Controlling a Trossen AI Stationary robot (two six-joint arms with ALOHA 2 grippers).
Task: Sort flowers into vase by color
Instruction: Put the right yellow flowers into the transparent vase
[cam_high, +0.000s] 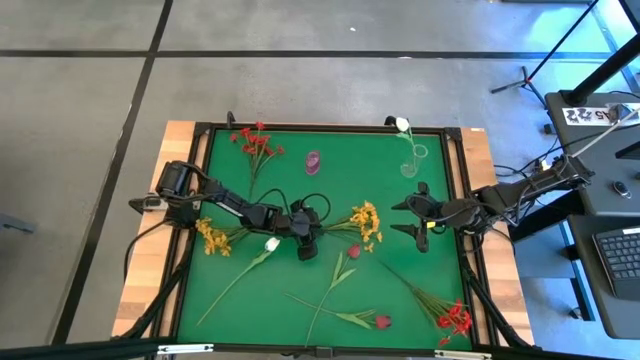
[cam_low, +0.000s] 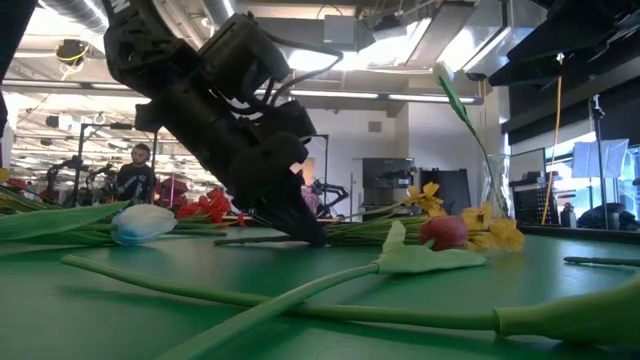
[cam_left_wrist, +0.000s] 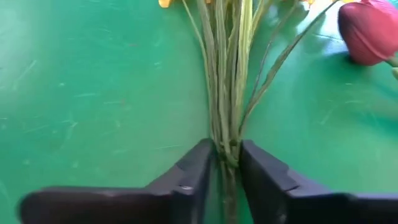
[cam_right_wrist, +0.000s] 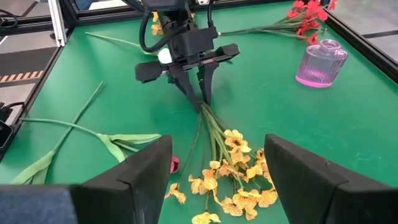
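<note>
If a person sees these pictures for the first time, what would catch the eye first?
Probably the left gripper at the middle of the green table, its fingers closed around the stems of a yellow-orange flower bunch. Next, the white flower standing in a clear vase at the far right, and the pink vase beside red flowers.

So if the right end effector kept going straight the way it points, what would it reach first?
Most likely the yellow-orange blossom cluster lying on the green mat just ahead of the open right end effector; beyond it sits the left end effector, closed around that bunch's green stems. Height above the blossoms is unclear.
</note>
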